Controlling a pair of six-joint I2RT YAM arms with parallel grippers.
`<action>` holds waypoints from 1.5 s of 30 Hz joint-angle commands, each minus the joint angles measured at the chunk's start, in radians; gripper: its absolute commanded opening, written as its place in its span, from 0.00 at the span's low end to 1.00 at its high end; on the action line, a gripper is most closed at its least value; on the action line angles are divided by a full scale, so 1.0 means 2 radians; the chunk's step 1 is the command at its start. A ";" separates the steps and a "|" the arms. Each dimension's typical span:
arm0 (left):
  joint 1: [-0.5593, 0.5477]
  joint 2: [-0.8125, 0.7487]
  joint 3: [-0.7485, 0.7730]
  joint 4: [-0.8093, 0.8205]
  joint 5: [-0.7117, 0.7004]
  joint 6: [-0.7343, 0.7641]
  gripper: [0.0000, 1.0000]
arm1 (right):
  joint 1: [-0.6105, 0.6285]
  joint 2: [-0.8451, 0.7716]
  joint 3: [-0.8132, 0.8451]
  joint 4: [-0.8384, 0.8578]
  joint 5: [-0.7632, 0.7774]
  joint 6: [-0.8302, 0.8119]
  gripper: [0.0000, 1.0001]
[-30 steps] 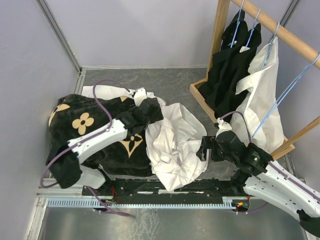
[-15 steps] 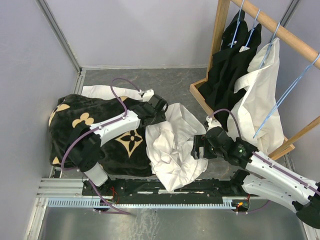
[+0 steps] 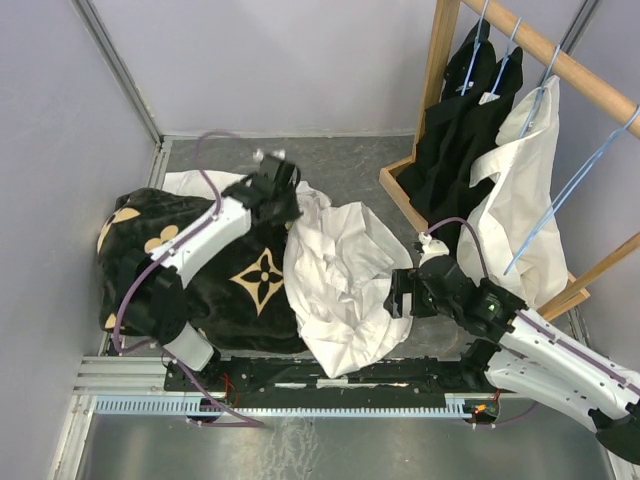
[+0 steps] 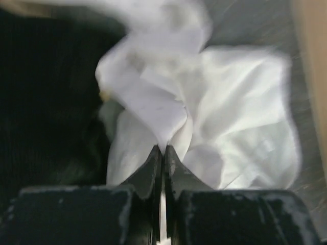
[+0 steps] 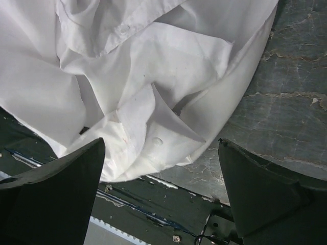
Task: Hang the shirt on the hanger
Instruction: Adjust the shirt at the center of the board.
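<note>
The white shirt (image 3: 345, 270) lies crumpled on the grey floor between the two arms. My left gripper (image 3: 285, 205) is at its far left corner, shut on a raised fold of the shirt (image 4: 230, 117); in the left wrist view the jaws (image 4: 163, 149) pinch thin white fabric. My right gripper (image 3: 400, 297) stands open at the shirt's right edge. Between its wide-apart fingers (image 5: 161, 141) lies a buttoned corner of the shirt (image 5: 153, 76), not touched. A bare light-blue wire hanger (image 3: 565, 195) hangs slanted from the rack at the right.
A black cloth with tan flower motifs (image 3: 200, 270) lies left of the shirt, over part of the same shirt. The wooden rack (image 3: 440, 80) at the back right holds black shirts (image 3: 470, 130) and a white garment (image 3: 520, 200). A metal rail (image 3: 300, 405) runs along the near edge.
My left gripper shut on a fold of the shirt and drew it back and to the left, stretching the fabric. The right gripper edged left toward the shirt, still open.
</note>
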 commanded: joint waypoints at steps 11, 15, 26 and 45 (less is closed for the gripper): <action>-0.110 0.187 0.691 -0.141 -0.095 0.366 0.03 | -0.001 -0.082 0.022 -0.044 0.049 0.029 0.99; -0.202 0.122 0.587 -0.060 -0.085 0.446 0.03 | -0.001 -0.080 0.028 -0.046 0.053 0.024 0.99; -0.223 -0.122 0.211 -0.100 -0.145 0.347 0.03 | -0.001 -0.102 -0.002 -0.022 0.048 0.010 0.99; -0.195 -0.216 -0.032 -0.048 -0.163 0.265 0.03 | 0.047 0.027 0.040 0.197 0.026 -0.016 0.93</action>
